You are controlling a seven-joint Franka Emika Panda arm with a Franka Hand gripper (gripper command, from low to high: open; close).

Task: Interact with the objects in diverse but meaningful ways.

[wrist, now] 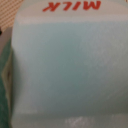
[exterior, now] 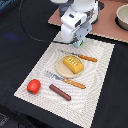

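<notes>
Now the gripper (exterior: 78,44) is right at the white-and-teal cardboard milk carton (wrist: 64,70) at the mat's far edge; I cannot tell how its jaws stand. Go slow and be gentle with the carton's flat sides.

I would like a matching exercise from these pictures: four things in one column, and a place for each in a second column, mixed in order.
Things:
1. yellow bread
2. red tomato
3. brown sausage
4. grey pot

Places:
A. on the pink board, at the exterior view's upper right
B. on the round tan plate
C. on the placemat, between the tomato and the fork
D. near the placemat's corner at the exterior view's left

Pairs: 1-B, 2-D, 3-C, 4-A
</notes>
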